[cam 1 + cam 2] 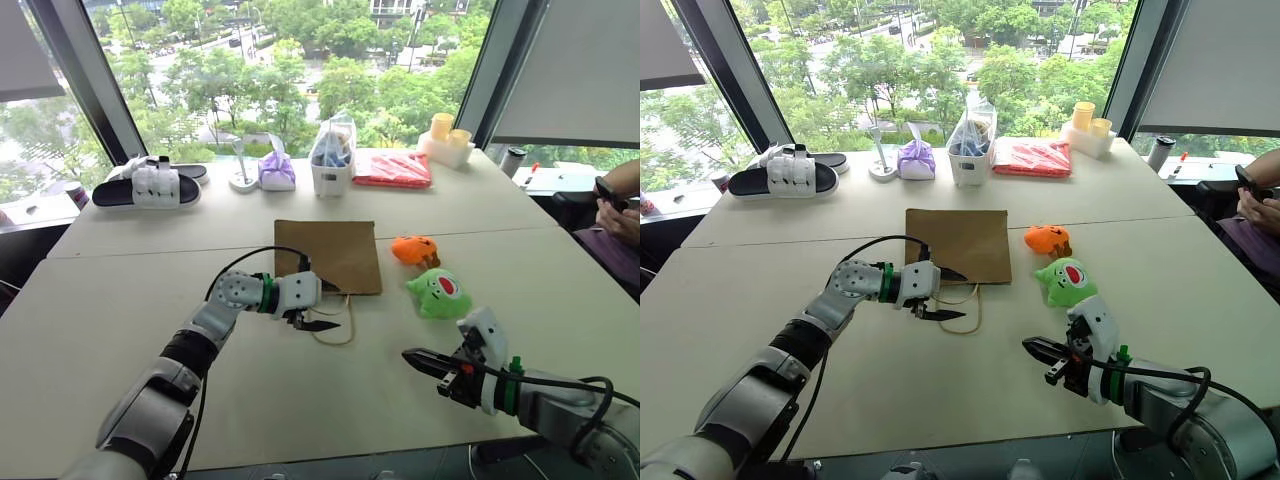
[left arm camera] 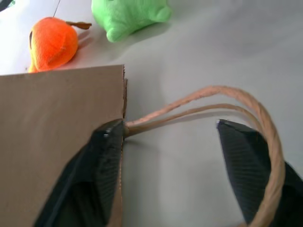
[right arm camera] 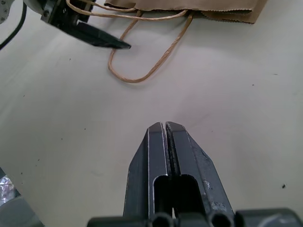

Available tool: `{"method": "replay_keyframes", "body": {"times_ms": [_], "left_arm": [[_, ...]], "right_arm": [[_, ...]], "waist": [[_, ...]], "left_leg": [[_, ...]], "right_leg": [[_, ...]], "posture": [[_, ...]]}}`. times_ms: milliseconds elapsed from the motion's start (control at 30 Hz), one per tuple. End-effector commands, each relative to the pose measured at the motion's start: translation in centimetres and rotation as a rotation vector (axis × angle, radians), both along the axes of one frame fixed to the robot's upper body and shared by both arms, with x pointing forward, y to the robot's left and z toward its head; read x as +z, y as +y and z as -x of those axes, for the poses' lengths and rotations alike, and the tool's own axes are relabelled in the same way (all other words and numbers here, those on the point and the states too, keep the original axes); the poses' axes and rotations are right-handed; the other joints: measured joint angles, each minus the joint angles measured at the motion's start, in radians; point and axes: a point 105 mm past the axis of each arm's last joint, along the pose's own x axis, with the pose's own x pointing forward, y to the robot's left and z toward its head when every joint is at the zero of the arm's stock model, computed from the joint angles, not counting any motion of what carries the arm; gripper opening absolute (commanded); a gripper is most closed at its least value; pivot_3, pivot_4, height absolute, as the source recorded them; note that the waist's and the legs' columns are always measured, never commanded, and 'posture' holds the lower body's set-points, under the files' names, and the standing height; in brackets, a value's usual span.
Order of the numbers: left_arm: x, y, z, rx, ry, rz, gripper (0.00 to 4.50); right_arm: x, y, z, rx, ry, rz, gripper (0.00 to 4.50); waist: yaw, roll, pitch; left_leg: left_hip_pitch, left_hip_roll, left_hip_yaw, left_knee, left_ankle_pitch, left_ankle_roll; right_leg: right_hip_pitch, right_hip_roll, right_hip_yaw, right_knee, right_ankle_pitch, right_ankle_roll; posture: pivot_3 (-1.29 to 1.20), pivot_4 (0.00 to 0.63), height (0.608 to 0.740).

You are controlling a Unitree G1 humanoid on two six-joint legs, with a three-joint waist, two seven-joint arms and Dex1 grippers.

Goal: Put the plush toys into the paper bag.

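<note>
The brown paper bag (image 1: 328, 255) lies flat mid-table, its two tan loop handles (image 1: 335, 325) trailing toward me. My left gripper (image 1: 958, 296) is open at the bag's mouth edge: one finger (image 2: 102, 156) is over the edge by the handle's base, and the handle cords (image 2: 199, 101) run between the jaws. To the right of the bag lie the orange plush toy (image 1: 414, 249) and the green plush toy (image 1: 440, 294). My right gripper (image 1: 410, 356) is shut and empty, low over the table in front of the green toy.
Along the far edge stand black-and-white slippers (image 1: 150, 185), a purple pouch (image 1: 277, 170), a clear plastic bag (image 1: 333, 155), a red packet (image 1: 392, 168) and yellow cups (image 1: 447, 140). A person's hand (image 1: 615, 205) holds a phone at the right.
</note>
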Motion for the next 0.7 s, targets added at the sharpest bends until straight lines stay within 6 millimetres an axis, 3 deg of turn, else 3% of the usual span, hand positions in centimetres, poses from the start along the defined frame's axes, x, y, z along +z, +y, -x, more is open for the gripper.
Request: {"method": "replay_keyframes", "body": {"times_ms": [33,100,133,267,333,400,500,700], "left_arm": [[2.0,-0.1,-0.2,-0.021,-0.037,0.051,1.08],[2.3,-0.1,-0.1,-0.026,-0.035,0.057,0.14],[2.4,-0.1,-0.1,-0.027,-0.036,0.058,0.04],[3.7,0.1,-0.5,0.018,0.032,0.128,0.04],[7.4,0.0,-1.8,0.101,0.175,0.339,0.04],[9.7,-0.3,-2.1,0.119,0.277,0.464,0.04],[10.7,-1.0,-0.9,0.082,0.356,0.507,0.04],[11.7,-1.5,0.4,0.087,0.479,0.58,0.04]], "right_arm": [[0.9,0.8,-0.1,0.012,-0.058,-0.011,0.0],[0.9,1.1,-0.3,0.012,-0.062,-0.015,0.0],[0.9,1.1,-0.4,0.013,-0.064,-0.016,0.0],[1.4,2.0,-1.0,0.018,-0.096,-0.031,0.0],[2.4,3.8,-2.7,0.046,-0.191,-0.027,0.0],[3.4,5.2,-4.5,0.048,-0.272,-0.02,0.0],[4.2,6.5,-6.2,0.06,-0.337,-0.02,0.0],[3.6,8.7,-8.6,0.09,-0.398,0.064,0.0]], "waist": [[0.0,0.0,0.0],[-0.001,0.0,0.0],[-0.001,0.0,0.0],[-0.001,0.0,0.0],[-0.002,0.0,0.0],[-0.008,-0.002,0.002],[-0.014,-0.001,0.001],[-0.028,-0.001,0.001]], "left_leg": [[0.0,0.0,0.0,0.001,0.0,0.0],[0.001,0.0,0.0,0.001,0.0,0.0],[0.001,0.0,0.0,0.002,0.0,0.0],[0.001,0.0,-0.001,0.004,0.0,0.0],[0.0,0.0,-0.001,0.004,0.0,0.0],[0.0,0.0,-0.001,0.008,0.0,0.0],[0.001,0.0,-0.002,0.008,0.0,0.0],[0.001,-0.001,-0.004,0.007,0.001,-0.001]], "right_leg": [[0.001,0.0,0.0,0.0,0.0,0.0],[0.001,0.0,0.0,0.001,0.0,0.0],[0.001,0.0,0.0,0.002,0.0,0.0],[0.001,0.0,0.0,0.003,0.0,0.0],[0.001,0.001,0.0,0.003,0.0,0.0],[0.001,0.001,0.0,0.006,0.0,0.001],[0.002,0.001,-0.001,0.007,0.0,0.001],[-0.002,0.001,0.0,0.015,0.0,0.001]], "posture": [[0.0,0.15,0.74],[0.0,0.15,0.74],[0.0,0.15,0.74],[0.0,0.15,0.74],[0.0,0.15,0.74],[0.0,0.15,0.74],[0.0,0.15,0.74],[0.0,0.15,0.74]]}}
